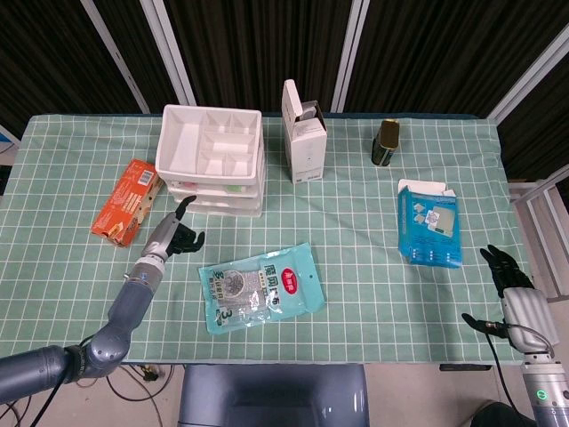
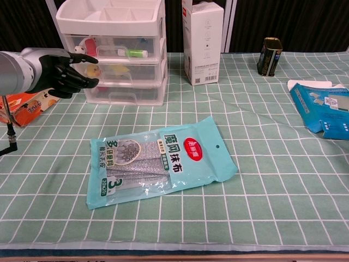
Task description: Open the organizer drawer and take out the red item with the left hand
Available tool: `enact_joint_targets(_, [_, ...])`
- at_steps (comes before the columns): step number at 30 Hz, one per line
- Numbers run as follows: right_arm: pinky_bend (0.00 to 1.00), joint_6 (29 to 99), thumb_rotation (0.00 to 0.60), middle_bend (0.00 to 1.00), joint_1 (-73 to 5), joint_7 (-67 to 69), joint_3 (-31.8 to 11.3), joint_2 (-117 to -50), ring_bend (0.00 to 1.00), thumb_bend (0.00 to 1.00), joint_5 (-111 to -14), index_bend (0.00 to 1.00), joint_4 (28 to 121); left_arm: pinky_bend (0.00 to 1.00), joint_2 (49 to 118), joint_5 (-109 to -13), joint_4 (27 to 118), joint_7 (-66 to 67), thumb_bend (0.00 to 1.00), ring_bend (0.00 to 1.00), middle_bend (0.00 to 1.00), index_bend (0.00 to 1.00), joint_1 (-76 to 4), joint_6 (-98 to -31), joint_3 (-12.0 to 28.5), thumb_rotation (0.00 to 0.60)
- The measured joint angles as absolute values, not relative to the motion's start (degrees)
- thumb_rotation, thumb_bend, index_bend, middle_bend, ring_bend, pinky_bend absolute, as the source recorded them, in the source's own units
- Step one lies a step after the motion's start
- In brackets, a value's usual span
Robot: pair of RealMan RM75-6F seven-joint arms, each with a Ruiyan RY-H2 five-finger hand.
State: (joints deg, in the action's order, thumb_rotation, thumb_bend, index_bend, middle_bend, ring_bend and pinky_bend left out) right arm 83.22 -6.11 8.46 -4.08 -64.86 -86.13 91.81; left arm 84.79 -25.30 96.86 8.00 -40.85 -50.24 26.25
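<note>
The white three-drawer organizer [image 1: 212, 169] [image 2: 112, 52] stands at the back left of the table, all drawers closed. Through the clear front of the top drawer a small red and white item [image 2: 86, 45] shows at the left end. My left hand [image 1: 172, 235] [image 2: 61, 72] hovers just in front of the organizer's lower left corner, fingers spread and empty, its fingertips close to the drawer fronts. My right hand [image 1: 517, 294] hovers at the table's front right edge, fingers apart, holding nothing; the chest view does not show it.
A teal packet [image 1: 260, 286] [image 2: 158, 158] lies in front of the organizer. An orange box [image 1: 127, 200] sits to its left. A tall white carton [image 1: 303, 133], a dark can [image 1: 385, 143] and a blue box [image 1: 428, 223] lie further right.
</note>
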Motion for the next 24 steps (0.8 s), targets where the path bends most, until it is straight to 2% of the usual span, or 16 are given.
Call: enact_joint_targets(24, [0.21,82.4,0.6,0.0,-6.2,8.8,-4.2,-64.6,0.0,0.0,-85.4,0.0,92.3,1.0,86.7,-22.3,94.5,1.0,0.48,0.94,0.98,0.1,-45.7,-47.4,27.9,0.6])
